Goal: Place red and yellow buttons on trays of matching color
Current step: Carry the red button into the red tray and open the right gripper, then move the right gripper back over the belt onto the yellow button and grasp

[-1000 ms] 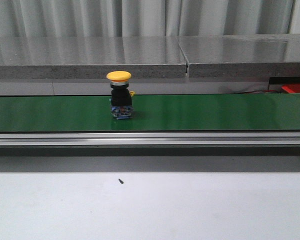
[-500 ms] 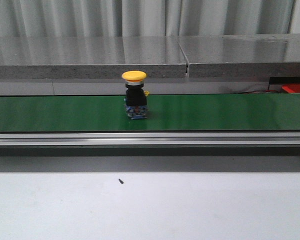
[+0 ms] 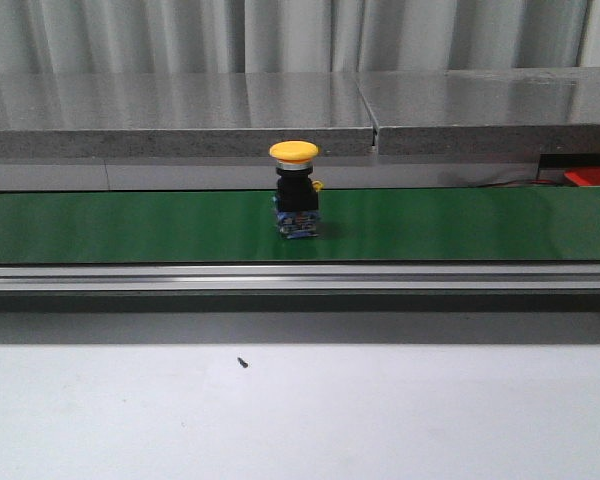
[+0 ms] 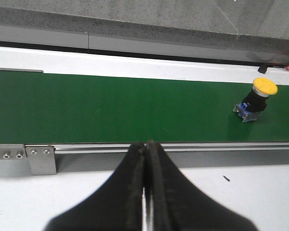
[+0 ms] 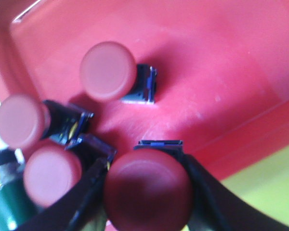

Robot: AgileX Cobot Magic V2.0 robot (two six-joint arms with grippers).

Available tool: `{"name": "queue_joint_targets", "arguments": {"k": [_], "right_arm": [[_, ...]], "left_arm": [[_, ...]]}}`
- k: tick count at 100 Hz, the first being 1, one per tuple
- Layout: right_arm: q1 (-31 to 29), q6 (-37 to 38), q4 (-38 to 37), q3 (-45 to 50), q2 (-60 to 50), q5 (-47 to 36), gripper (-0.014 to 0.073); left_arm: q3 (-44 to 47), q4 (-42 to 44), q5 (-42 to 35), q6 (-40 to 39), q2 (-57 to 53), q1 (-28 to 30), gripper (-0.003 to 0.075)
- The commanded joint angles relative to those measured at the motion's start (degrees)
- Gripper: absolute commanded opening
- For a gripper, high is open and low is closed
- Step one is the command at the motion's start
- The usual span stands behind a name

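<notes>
1. While the green conveyor belt (image 3: 130, 225) runs across the front view, one yellow button (image 3: 295, 188) stands upright on it, near the centre, slightly toward 12 o'clock.
2. From the left wrist camera, the left gripper (image 4: 147, 159) has its fingers pressed together and holds nothing; the yellow button (image 4: 257, 98) is well apart, toward 2 o'clock.
3. The right gripper (image 5: 147, 192) clamps a red button (image 5: 147, 195) between its fingers, above the red tray (image 5: 221, 62).
4. Three other red buttons (image 5: 108, 72) lie in this tray, toward 10 o'clock.
5. A yellow-green surface (image 5: 265, 187) shows just beside the tray edge.
</notes>
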Motion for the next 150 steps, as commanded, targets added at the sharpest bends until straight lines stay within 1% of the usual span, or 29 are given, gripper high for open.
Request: {"name": "queue_joint_targets", "arguments": {"k": [1, 20, 42, 49, 61, 66, 69, 87, 104, 116, 130, 150], "right_arm": [[-0.39, -0.17, 2.04, -2.06, -1.63, -4.09, 0.0214], [-0.39, -0.17, 4.92, -2.16, 0.59, -6.90, 0.0214], [-0.34, -0.45, 5.57, -3.09, 2.76, -6.00, 0.0223], [-0.34, -1.54, 5.57, -3.09, 2.77, -5.76, 0.0279], [-0.29, -2.69, 5.57, -3.17, 2.58, -5.95, 0.0468], [-0.29, -2.69, 5.57, -3.17, 2.51, -5.95, 0.0513], [-0.29, -2.69, 5.57, -3.17, 2.45, -5.95, 0.0524], [-0.09, -4.90, 5.57, -2.91, 1.17, -5.57, 0.0518], [0.94, -6.03, 5.57, -2.19, -3.26, -5.49, 0.0518], [1.90, -7.10, 5.30, 1.56, -9.12, -7.80, 0.0518], [2.89, -8.09, 5.02, 8.25, -16.69, -11.56, 0.0518], [5.03, -8.64, 4.97, 15.08, -27.26, -11.63, 0.0518]], "left_arm": [[-1.51, -0.60, -4.00, -0.48, 0.32, 0.13, -0.0019], [-1.51, -0.60, -4.00, -0.48, 0.32, 0.13, -0.0019], [-1.51, -0.60, -4.00, -0.48, 0.32, 0.13, -0.0019], [-1.51, -0.60, -4.00, -0.48, 0.32, 0.13, -0.0019], [-1.51, -0.60, -4.00, -0.48, 0.32, 0.13, -0.0018], [-1.51, -0.60, -4.00, -0.48, 0.32, 0.13, -0.0019], [-1.51, -0.60, -4.00, -0.48, 0.32, 0.13, -0.0019], [-1.51, -0.60, -4.00, -0.48, 0.32, 0.13, -0.0019], [-1.51, -0.60, -4.00, -0.48, 0.32, 0.13, -0.0018], [-1.51, -0.60, -4.00, -0.48, 0.32, 0.13, -0.0018], [-1.51, -0.60, -4.00, -0.48, 0.32, 0.13, -0.0019], [-1.51, -0.60, -4.00, -0.48, 0.32, 0.13, -0.0019]]}}
